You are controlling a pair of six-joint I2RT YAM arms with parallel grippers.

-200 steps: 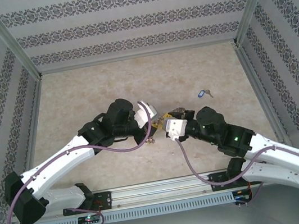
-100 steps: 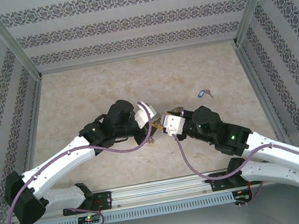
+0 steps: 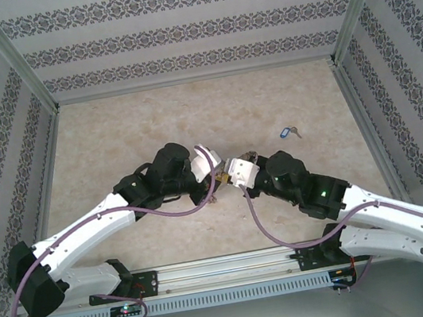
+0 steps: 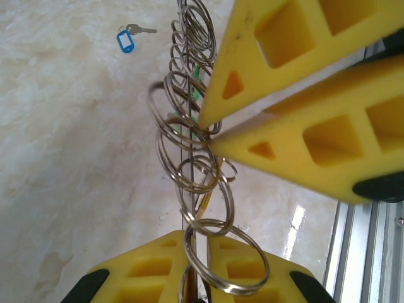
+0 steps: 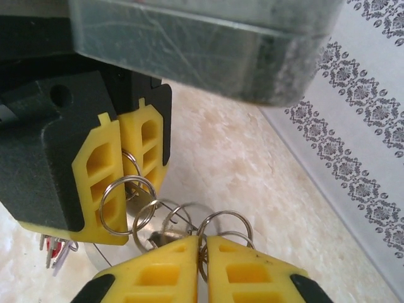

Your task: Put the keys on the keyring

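Left wrist: my left hand (image 4: pixel 197 241) clamps the thin grey metal keyring (image 4: pixel 187 183); my right hand (image 4: pixel 208 131) pinches a small silvery ring (image 4: pixel 196 129) on it.

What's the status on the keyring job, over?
Left gripper shut on keyring. Right gripper shut on split rings along it. One blue-tagged key lies apart on table, out of the way.

The right gripper (image 3: pixel 225 174) shifted left, closer to the left gripper (image 3: pixel 214 184), and its jaws closed, seemingly pinching one of the small rings (image 4: pixel 189 148) hanging on the keyring (image 4: pixel 188 208).
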